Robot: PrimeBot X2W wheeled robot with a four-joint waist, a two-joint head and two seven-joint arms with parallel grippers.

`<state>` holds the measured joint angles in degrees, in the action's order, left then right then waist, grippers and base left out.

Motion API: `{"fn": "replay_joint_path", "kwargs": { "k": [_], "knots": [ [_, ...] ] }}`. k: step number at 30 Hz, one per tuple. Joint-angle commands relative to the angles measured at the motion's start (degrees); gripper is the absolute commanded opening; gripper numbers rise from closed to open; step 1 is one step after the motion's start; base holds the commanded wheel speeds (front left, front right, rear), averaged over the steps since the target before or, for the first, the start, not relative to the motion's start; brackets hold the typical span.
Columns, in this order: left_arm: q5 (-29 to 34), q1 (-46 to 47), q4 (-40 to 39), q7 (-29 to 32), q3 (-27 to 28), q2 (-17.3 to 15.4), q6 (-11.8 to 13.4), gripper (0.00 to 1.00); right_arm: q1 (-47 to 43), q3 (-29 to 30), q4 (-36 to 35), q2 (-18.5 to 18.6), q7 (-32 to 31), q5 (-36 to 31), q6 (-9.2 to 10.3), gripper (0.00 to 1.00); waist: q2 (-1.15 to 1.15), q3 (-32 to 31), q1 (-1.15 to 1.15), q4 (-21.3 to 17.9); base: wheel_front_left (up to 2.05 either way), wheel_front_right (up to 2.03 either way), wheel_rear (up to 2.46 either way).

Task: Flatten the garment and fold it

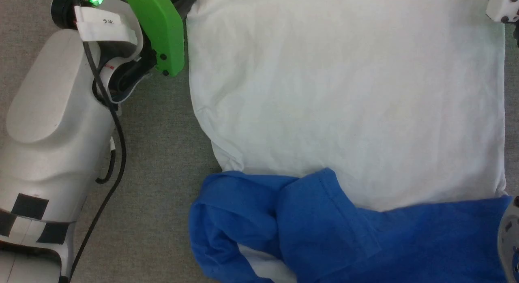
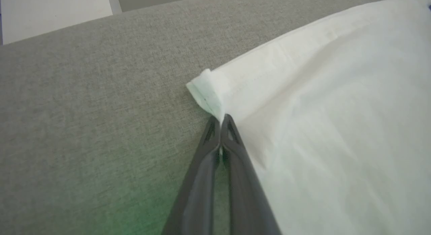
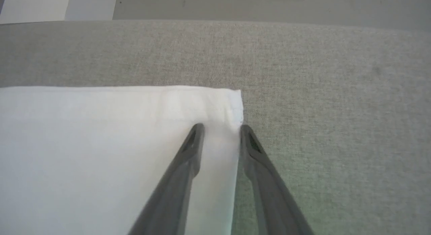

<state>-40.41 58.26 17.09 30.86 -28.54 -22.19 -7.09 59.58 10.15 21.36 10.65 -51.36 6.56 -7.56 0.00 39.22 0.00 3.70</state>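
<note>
The left gripper [image 2: 220, 119] has its two dark fingers pressed together, pinching a small folded corner of the garment [image 2: 320, 127] at the white hem. The pinched tip of cloth stands up just beyond the fingertips, and the grey fabric surface [image 2: 84, 110] runs on past it.

The right gripper [image 3: 220, 127] has its fingers spread with a clear gap. One fingertip rests on the white cloth and the other sits just off the side edge, beside the hem's other corner. The cloth lies flat between them, not gripped.

In the head view, the blue sleeves [image 1: 324, 234] lie bunched and overlapped nearest the robot. Beyond them the white body is spread fairly smooth. The pale left forearm [image 1: 48, 125] reaches forward along the garment's left side, its green wrist part [image 1: 160, 27] near the far corner.
</note>
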Motion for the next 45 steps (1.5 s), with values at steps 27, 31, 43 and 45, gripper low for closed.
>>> {"fn": "replay_joint_path", "kwargs": {
  "k": [27, 31, 43, 45],
  "knots": [
    [-2.4, -6.7, -1.3, -20.9, -0.4, -4.6, -0.4, 0.0, -12.5, -3.6, -6.7, 4.2, 19.2, 14.6, 0.08, 0.0, 0.0, -16.1, 0.0, -0.8, 0.0, 0.0, 0.0],
    [-3.7, -11.9, -4.7, -23.3, -0.7, -5.8, -0.4, 0.0, -19.2, -3.7, -11.2, 4.6, 19.9, 17.8, 0.08, 0.0, 0.0, -20.6, 0.0, -0.5, 0.0, 0.0, 0.0],
    [-4.5, -33.3, -22.6, -28.2, -2.0, -9.8, 3.4, 0.0, -41.4, -1.2, -26.1, 1.7, 19.9, 24.1, 0.08, 0.0, 0.0, -30.2, 0.0, 0.5, 0.0, 0.0, 0.0],
    [-4.1, -37.0, -25.3, -29.1, -2.1, -10.4, 4.8, 0.0, -44.6, -0.3, -28.5, 0.9, 19.9, 24.4, 0.08, 0.0, 0.0, -31.0, 0.0, 0.7, 0.0, 0.0, 0.0]
  ]
}}
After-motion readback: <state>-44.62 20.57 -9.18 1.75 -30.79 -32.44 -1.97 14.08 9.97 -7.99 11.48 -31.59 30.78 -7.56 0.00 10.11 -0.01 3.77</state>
